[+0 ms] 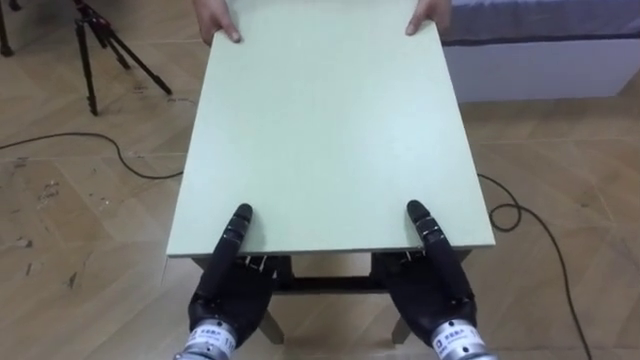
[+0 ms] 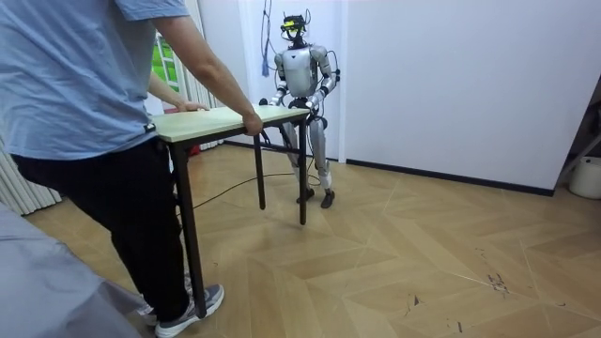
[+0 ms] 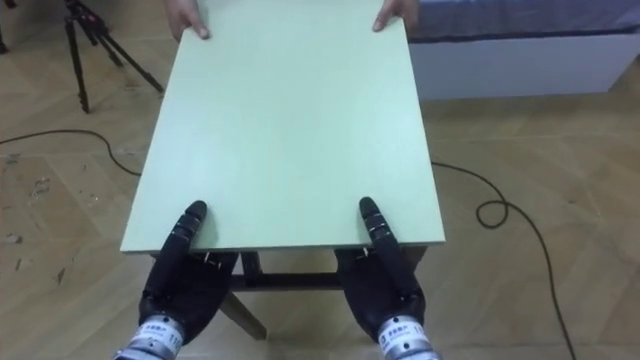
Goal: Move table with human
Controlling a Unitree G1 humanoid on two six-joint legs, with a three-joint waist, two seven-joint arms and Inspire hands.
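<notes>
A pale green table [image 1: 320, 130] with dark legs is held between me and a person. My left hand [image 1: 225, 295] and right hand [image 1: 435, 290] grip its near edge at the two corners, thumbs lying on top and palms below the board. The person's hands [image 1: 215, 20] hold the two far corners. In the room view the table [image 2: 221, 118] hangs level between us. I stand upright at its far end by the white wall, and the person [image 2: 94, 113] leans at the near end, one hand [image 2: 252, 124] curled on the edge.
A dark tripod [image 1: 95, 45] stands on the wooden floor at my far left. A low white bed [image 1: 540, 50] lies beyond the table to my right. A dark cable [image 1: 520, 215] loops on the floor to the right. A white bin [image 2: 587, 176] stands by the wall.
</notes>
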